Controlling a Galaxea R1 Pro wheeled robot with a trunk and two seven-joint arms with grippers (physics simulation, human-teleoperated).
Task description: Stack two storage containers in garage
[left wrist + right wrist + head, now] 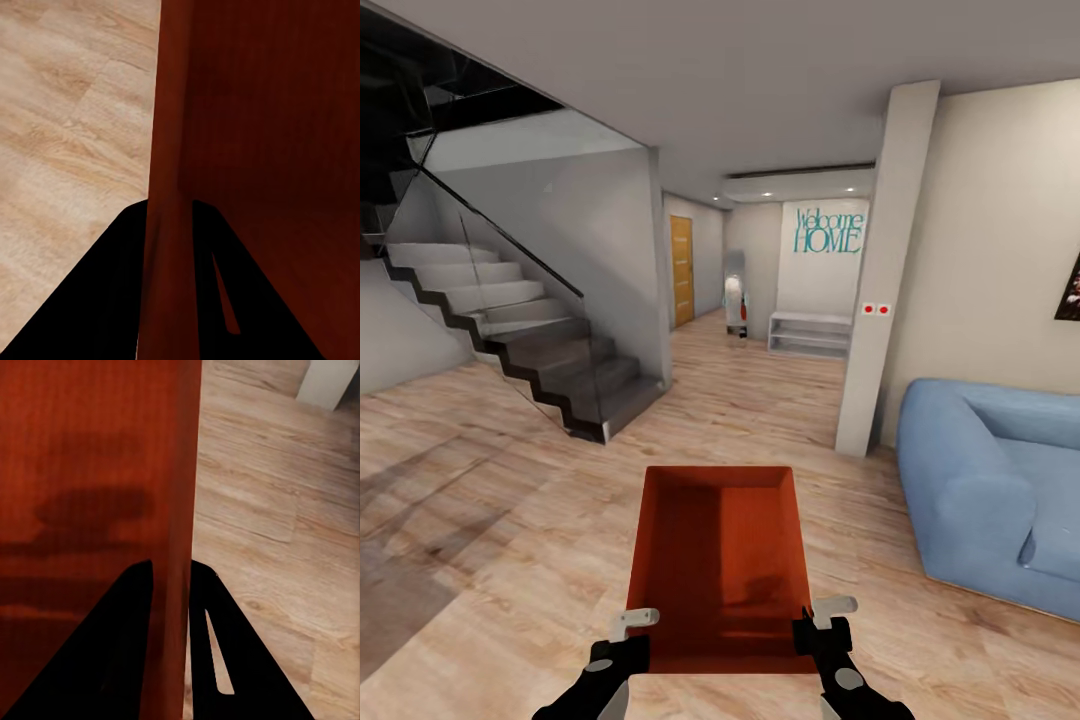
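Observation:
One orange-red open-top storage container (pixel 720 560) hangs low in front of me over the living room's light wood planks (pixel 490 520). My left gripper (pixel 626 634) is shut on its left wall near the close corner. My right gripper (pixel 824 622) is shut on its right wall. In the left wrist view the container's wall (pixel 169 112) runs between the black fingers of the left gripper (pixel 166 206). The right wrist view shows the same for the right gripper (pixel 171 564), pinching the container's wall (pixel 176 450). The container is empty. The garage is out of view.
A dark staircase with a glass railing (pixel 530 340) stands at the left. A white pillar (pixel 882 280) and a blue sofa (pixel 990 480) are at the right. Between them a hallway leads on to a wooden door (pixel 681 270) and a white low shelf (pixel 810 333).

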